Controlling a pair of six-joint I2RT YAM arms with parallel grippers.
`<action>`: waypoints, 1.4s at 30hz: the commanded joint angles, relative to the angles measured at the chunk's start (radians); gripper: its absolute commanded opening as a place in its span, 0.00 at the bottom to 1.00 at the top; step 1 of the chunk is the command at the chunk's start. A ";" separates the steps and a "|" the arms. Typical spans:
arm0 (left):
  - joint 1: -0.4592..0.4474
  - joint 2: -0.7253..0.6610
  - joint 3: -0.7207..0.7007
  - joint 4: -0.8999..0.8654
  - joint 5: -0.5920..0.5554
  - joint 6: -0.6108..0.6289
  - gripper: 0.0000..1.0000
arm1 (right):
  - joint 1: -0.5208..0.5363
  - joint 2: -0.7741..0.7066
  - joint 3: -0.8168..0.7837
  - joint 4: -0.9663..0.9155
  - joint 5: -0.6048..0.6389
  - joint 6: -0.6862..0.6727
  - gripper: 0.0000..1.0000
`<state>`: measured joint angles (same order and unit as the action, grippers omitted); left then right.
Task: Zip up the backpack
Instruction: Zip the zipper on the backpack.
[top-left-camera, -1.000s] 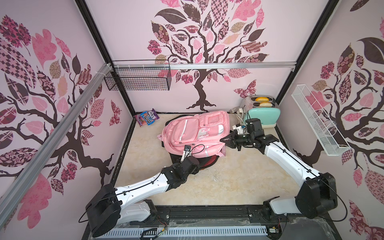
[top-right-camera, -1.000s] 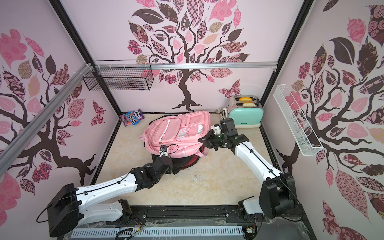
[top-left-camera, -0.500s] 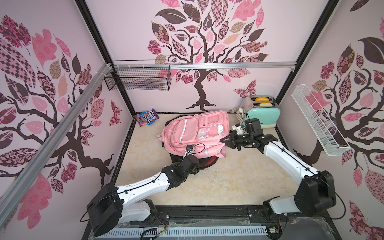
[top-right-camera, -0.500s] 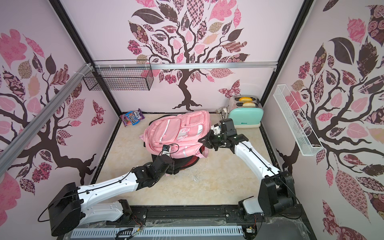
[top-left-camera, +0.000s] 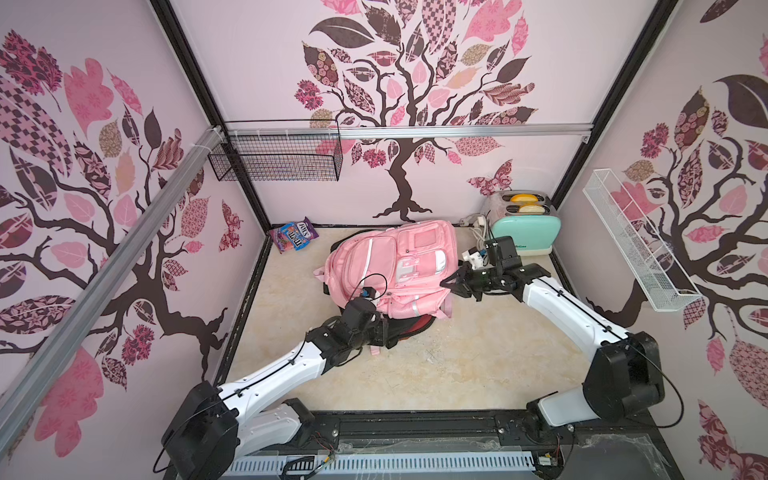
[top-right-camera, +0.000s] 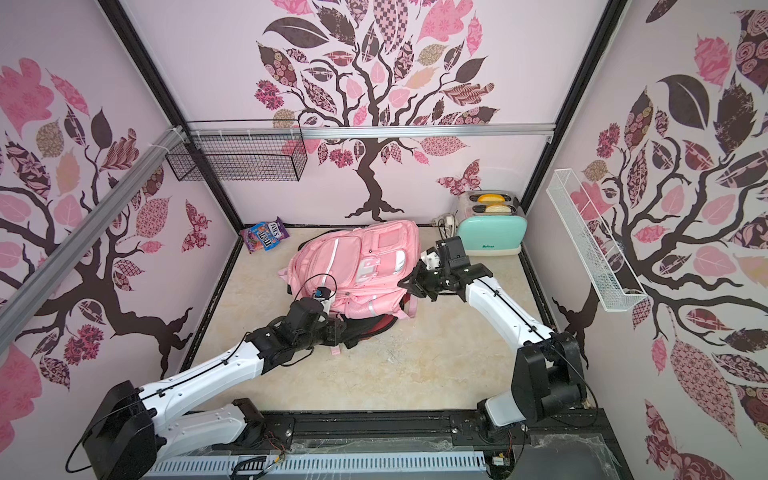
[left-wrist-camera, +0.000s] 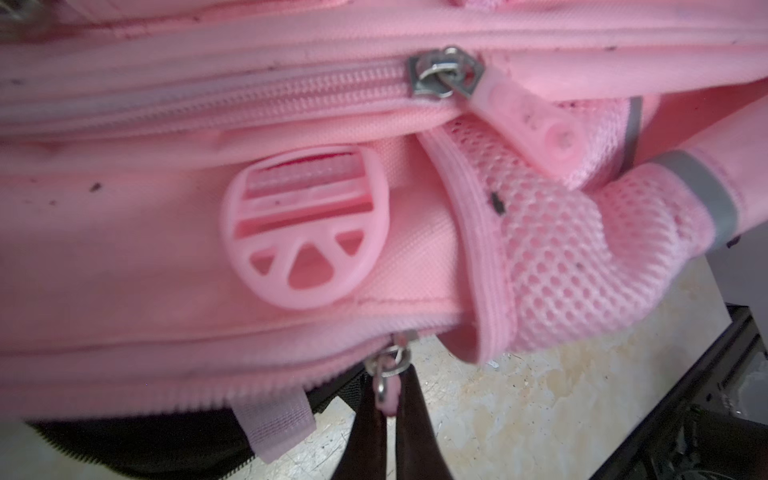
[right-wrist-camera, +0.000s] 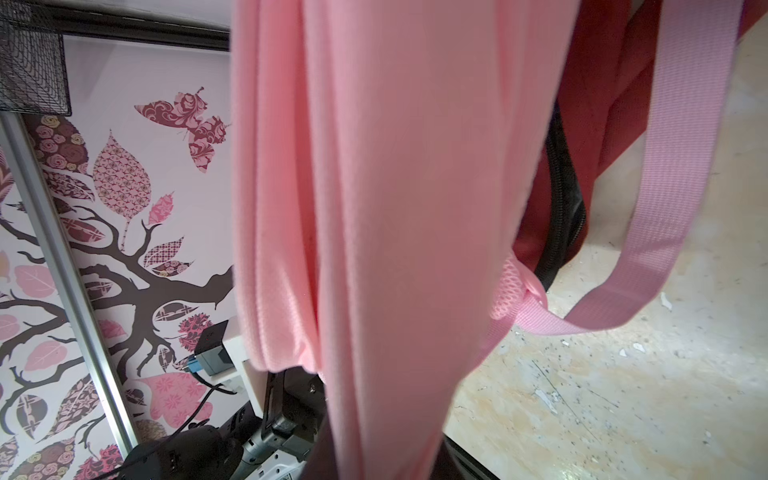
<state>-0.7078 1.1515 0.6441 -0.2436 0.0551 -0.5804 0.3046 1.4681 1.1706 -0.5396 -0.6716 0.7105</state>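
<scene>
Down at the left gripper, the two dark fingers are clamped tight on the little pink zipper pull. It hangs from the metal slider on the lower zipper line. Just above sits a round pink buckle, and beside that the mesh pocket bulges out.

Over to the right gripper: it's pinching pink fabric at the right side of the backpack. In the right wrist view the cloth runs straight down between its jaws, and a loose strap loops low over the bench.

The backpack lies front side up toward the back middle of the bench. There's a candy bag in the back left corner and a toaster in the back right corner.
</scene>
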 joint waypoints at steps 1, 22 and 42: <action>0.037 0.021 -0.024 0.053 0.131 -0.072 0.00 | -0.009 -0.001 0.071 0.061 0.065 -0.088 0.00; 0.131 0.106 0.068 -0.150 0.111 -0.046 0.00 | -0.034 0.034 0.126 -0.048 0.156 -0.217 0.00; 0.139 0.076 0.022 -0.061 0.138 -0.034 0.59 | -0.050 0.052 0.110 -0.033 0.096 -0.214 0.00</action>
<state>-0.5720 1.2308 0.6640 -0.3325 0.2104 -0.6285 0.2714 1.5314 1.2358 -0.6647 -0.5941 0.5152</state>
